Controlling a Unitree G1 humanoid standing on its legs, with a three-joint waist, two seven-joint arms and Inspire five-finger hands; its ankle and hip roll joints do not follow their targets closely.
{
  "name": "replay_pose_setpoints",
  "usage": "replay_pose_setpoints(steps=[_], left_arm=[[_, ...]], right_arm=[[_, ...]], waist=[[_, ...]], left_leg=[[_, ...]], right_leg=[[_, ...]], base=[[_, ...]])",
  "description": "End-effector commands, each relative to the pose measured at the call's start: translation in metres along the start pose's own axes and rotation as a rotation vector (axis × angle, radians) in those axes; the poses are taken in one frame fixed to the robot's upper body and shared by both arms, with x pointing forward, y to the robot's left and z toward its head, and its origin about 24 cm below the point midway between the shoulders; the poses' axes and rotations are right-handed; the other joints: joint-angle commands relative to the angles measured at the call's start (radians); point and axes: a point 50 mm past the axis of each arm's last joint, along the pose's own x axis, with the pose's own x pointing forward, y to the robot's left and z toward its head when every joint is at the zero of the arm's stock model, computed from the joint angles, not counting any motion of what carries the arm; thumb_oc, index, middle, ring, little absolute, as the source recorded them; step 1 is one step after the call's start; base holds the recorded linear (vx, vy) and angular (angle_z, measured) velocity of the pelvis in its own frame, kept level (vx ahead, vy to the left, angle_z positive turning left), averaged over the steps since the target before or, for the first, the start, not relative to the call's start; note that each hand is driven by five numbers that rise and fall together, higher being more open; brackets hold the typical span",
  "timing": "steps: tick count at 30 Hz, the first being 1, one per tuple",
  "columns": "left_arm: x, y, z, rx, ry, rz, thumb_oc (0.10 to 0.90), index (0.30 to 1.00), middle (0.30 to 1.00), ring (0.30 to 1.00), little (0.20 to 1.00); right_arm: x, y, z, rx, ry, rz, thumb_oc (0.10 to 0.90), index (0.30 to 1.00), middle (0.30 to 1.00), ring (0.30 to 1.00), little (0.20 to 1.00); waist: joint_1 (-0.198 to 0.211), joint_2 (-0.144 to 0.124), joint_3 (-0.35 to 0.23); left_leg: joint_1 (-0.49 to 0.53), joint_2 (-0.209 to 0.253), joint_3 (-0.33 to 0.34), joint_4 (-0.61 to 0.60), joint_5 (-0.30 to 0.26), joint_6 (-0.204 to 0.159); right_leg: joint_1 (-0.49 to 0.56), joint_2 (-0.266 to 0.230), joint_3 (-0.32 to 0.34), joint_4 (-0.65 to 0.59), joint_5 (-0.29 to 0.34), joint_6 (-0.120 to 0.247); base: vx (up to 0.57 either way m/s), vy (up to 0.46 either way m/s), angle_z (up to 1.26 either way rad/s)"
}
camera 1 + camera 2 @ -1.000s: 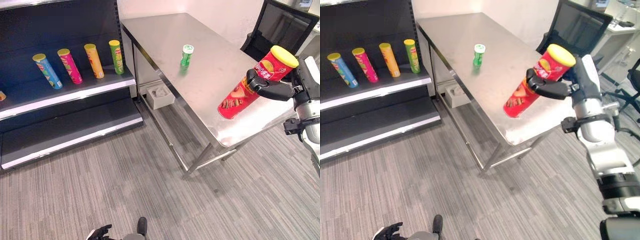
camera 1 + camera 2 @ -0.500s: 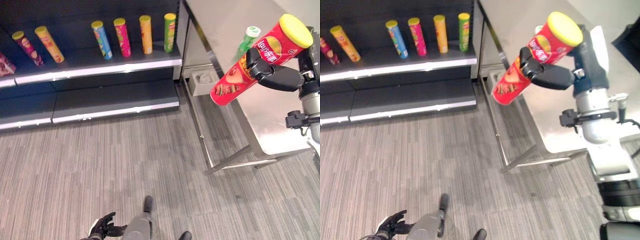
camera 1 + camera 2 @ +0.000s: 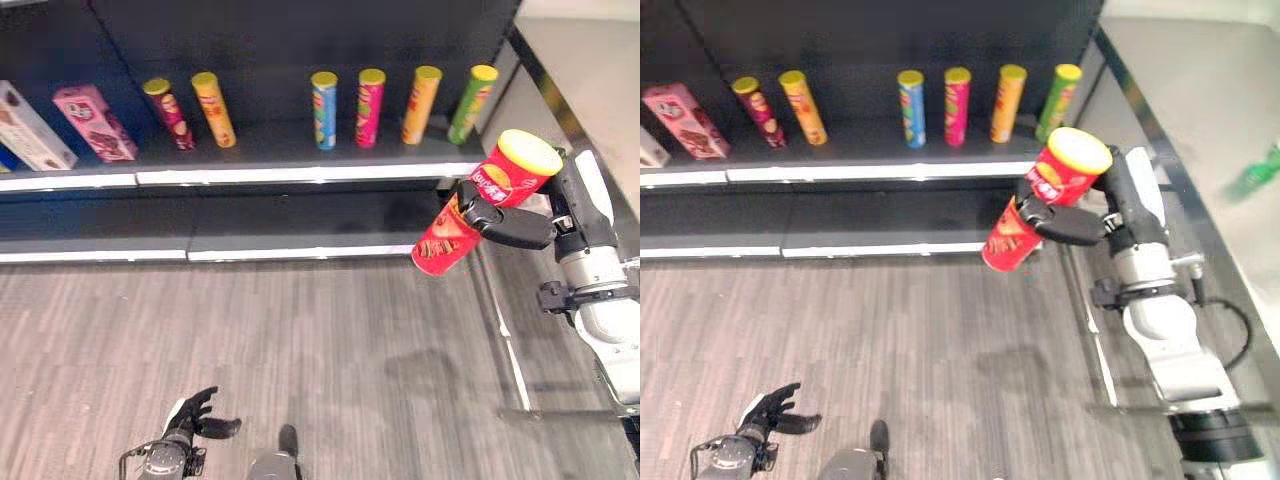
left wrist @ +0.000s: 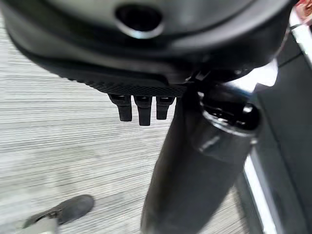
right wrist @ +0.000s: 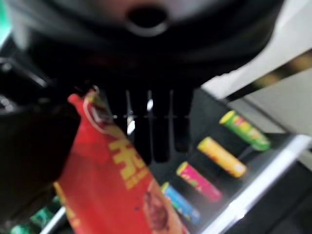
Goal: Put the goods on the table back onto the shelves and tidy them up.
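The right hand (image 3: 512, 224) has its dark fingers and thumb curled round a tall red cardboard crisp tube with a yellow lid (image 3: 478, 203), gripping it about mid-length. The tube is tilted, lid end up toward the arm and base end down toward the shelves, and it hangs in the air in front of the black metal shelving unit (image 3: 300, 178), near its right end and touching no shelf. In the right wrist view the red tube (image 5: 122, 185) shows at the lower left with the dark fingers (image 5: 161, 131) to its right.

The upper shelf carries 6 standing tubes, each with a yellow lid. From left to right: a dark red tube (image 3: 168, 113), an orange tube (image 3: 214, 109), a blue tube (image 3: 324, 109), a pink tube (image 3: 369, 107), a second orange tube (image 3: 421, 104) and a green tube (image 3: 471, 103). The first 2 stand close together, well apart from the other 4, which are spaced evenly. Further left on the same shelf lean a pink rectangular box (image 3: 94, 123) and a white box with a dark end (image 3: 32, 128). The lower shelf (image 3: 300, 225) is bare.

At the right, on the stainless steel table (image 3: 1200, 90), a small green bottle (image 3: 1256, 176) shows blurred.

The left hand (image 3: 190, 425) hangs low above the grey striped carpet (image 3: 300, 340), its fingers loosely spread and holding nothing.
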Motion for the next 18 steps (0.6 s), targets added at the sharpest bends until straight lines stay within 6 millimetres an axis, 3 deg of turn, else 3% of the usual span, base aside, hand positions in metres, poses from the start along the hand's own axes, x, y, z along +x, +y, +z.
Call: replay_pose_setpoints(steps=[1, 2, 4, 8, 12, 14, 15, 17, 18], left_arm=[[-0.01, 0.011, -0.024, 0.077, 0.071, 0.008, 0.8, 0.9, 0.9, 0.9, 0.9], [-0.009, 0.004, -0.025, 0.066, 0.079, -0.009, 0.8, 0.9, 0.9, 0.9, 0.9], [-0.007, -0.004, -0.024, 0.071, 0.081, -0.028, 0.8, 0.9, 0.9, 0.9, 0.9], [-0.007, -0.015, -0.022, 0.088, 0.066, -0.062, 0.8, 0.9, 0.9, 0.9, 0.9], [-0.011, -0.019, -0.03, 0.061, 0.08, -0.063, 0.8, 0.9, 0.9, 0.9, 0.9], [-0.012, -0.017, -0.025, 0.056, 0.054, -0.06, 0.8, 0.9, 0.9, 0.9, 0.9], [-0.011, -0.016, -0.016, 0.048, 0.01, -0.068, 0.8, 0.9, 0.9, 0.9, 0.9], [-0.011, -0.014, -0.011, 0.031, -0.009, -0.058, 0.8, 0.9, 0.9, 0.9, 0.9], [-0.01, -0.013, -0.009, 0.007, -0.015, -0.05, 0.8, 0.9, 0.9, 0.9, 0.9]], right_arm=[[0.032, -0.058, 0.072, -0.058, -0.36, -0.229, 0.4, 0.3, 0.3, 0.3, 0.3], [0.032, -0.057, 0.071, -0.061, -0.359, -0.216, 0.4, 0.3, 0.3, 0.3, 0.3], [0.027, -0.053, 0.066, -0.063, -0.338, -0.201, 0.4, 0.3, 0.3, 0.3, 0.3], [0.022, -0.048, 0.062, -0.062, -0.324, -0.175, 0.4, 0.3, 0.3, 0.3, 0.3], [0.021, -0.033, 0.065, -0.029, -0.343, -0.115, 0.4, 0.3, 0.3, 0.3, 0.3], [0.022, -0.02, 0.07, -0.032, -0.368, -0.046, 0.4, 0.3, 0.3, 0.3, 0.3], [0.025, -0.015, 0.075, -0.056, -0.389, -0.004, 0.4, 0.3, 0.3, 0.3, 0.3], [0.027, -0.012, 0.075, -0.056, -0.387, 0.012, 0.4, 0.3, 0.3, 0.3, 0.3], [0.027, -0.009, 0.074, -0.066, -0.377, 0.037, 0.4, 0.3, 0.3, 0.3, 0.3]], waist=[[0.009, -0.074, -0.04], [-0.008, -0.089, -0.027], [-0.04, -0.104, -0.018], [-0.053, -0.115, -0.025], [-0.042, -0.104, -0.047], [-0.032, -0.11, -0.031], [-0.019, -0.121, 0.002], [-0.006, -0.119, 0.025], [-0.002, -0.117, 0.024]], left_leg=[[0.004, -0.053, -0.025, -0.076, -0.013, -0.072], [0.024, -0.088, -0.043, -0.076, -0.03, -0.064], [0.044, -0.124, -0.08, -0.076, -0.053, -0.057], [0.057, -0.151, -0.114, -0.076, -0.073, -0.045], [0.093, -0.143, -0.11, -0.076, -0.093, -0.045], [0.068, -0.139, -0.108, 0.061, -0.142, -0.061], [-0.04, -0.137, -0.101, 0.287, -0.143, -0.105], [-0.134, -0.116, -0.096, 0.46, -0.08, -0.148], [-0.188, -0.05, -0.084, 0.467, -0.064, -0.148]], right_leg=[[-0.013, 0.194, -0.009, -0.303, -0.021, -0.035], [-0.07, 0.28, 0.046, -0.369, 0.009, -0.031], [-0.124, 0.336, 0.081, -0.441, 0.061, -0.019], [-0.085, 0.337, 0.077, -0.502, 0.087, -0.024], [-0.036, 0.341, 0.071, -0.511, 0.077, -0.031], [-0.001, 0.33, 0.057, -0.504, 0.056, -0.046], [0.025, 0.31, 0.042, -0.503, 0.039, -0.064], [0.046, 0.305, 0.027, -0.506, 0.017, -0.082], [0.069, 0.304, 0.016, -0.514, -0.005, -0.08]], base=[[0.29, 0.213, 0.6], [0.27, 0.145, 0.25], [0.29, 0.109, 0.61], [0.16, 0.014, 0.89], [0.18, -0.033, 0.37], [0.15, -0.079, -0.03], [0.01, -0.056, -0.03], [0.05, 0.013, 0.35], [0.19, 0.097, 0.48]])
